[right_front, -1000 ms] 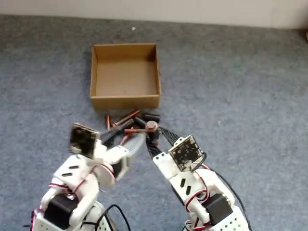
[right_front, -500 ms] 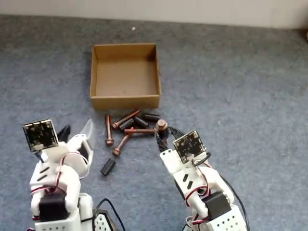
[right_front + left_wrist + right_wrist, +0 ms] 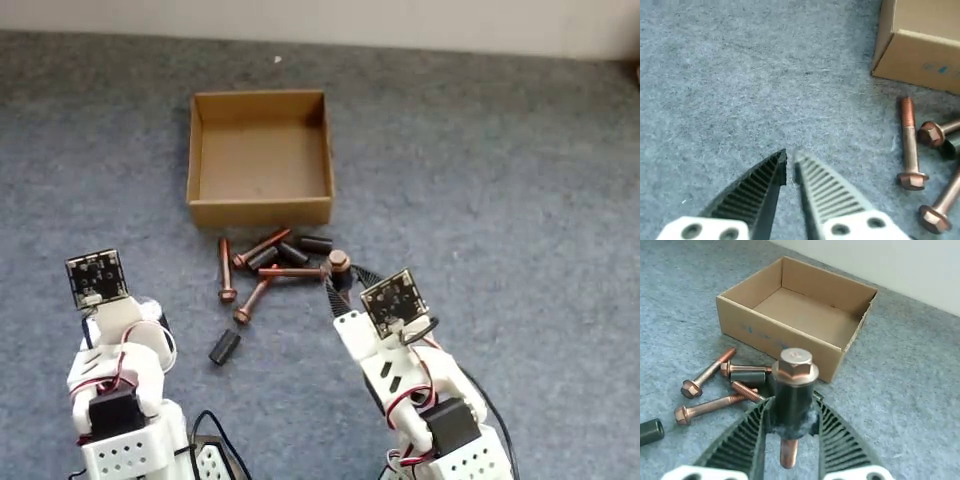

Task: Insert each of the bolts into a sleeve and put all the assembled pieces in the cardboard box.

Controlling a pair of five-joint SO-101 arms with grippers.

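Right wrist view, my right end effector [image 3: 792, 400] clamped on a sleeve [image 3: 790, 414] with bolt [image 3: 795, 367] upright through it, cardboard box [image 3: 765, 332] beyond, left end effector [image 3: 791, 155] seemingly together, loose bolts [image 3: 908, 140] nearby

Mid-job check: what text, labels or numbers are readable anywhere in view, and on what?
No text is readable.
Cardboard box, outer front wall: blue print, too blurred to read.
Sleeved bolt in the right hand: any head marking is too small to tell.
Camera boards on the arms: markings too small to read.
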